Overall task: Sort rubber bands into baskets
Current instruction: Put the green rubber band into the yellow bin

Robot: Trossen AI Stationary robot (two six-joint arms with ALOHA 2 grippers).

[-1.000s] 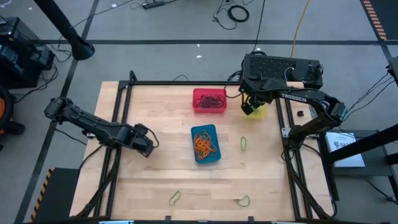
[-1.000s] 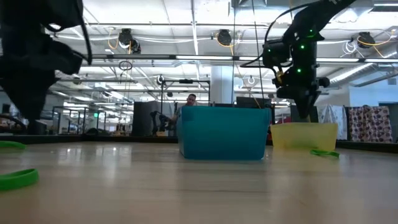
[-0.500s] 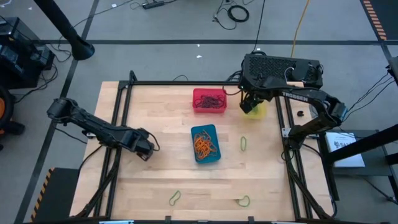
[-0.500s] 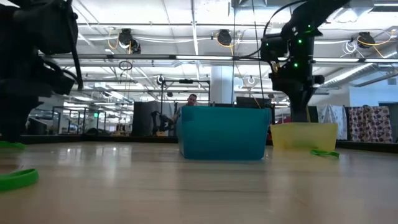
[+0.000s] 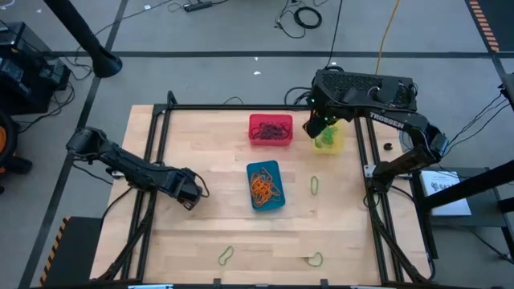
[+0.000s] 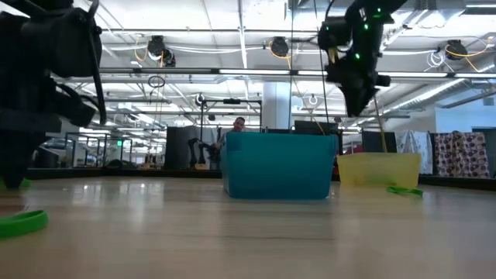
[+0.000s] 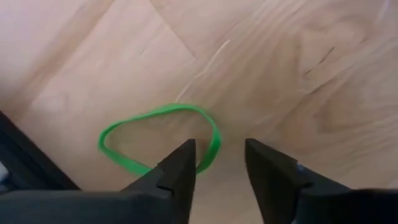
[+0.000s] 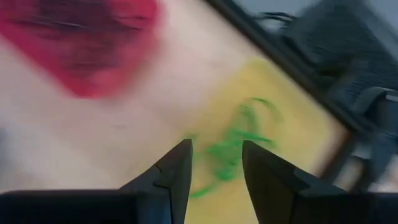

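A large open robotics lab: exposed ceiling ducts [image 6: 232, 74], strip lights, floor cables [image 5: 305, 16], more rigs behind.

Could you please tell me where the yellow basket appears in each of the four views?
High view: yellow basket at the table's far right, under the right gripper.
Low view: right of centre.
Left wrist view: not in it.
Right wrist view: beyond the fingers, holding green bands.
Shared landmark: the red basket beside it.
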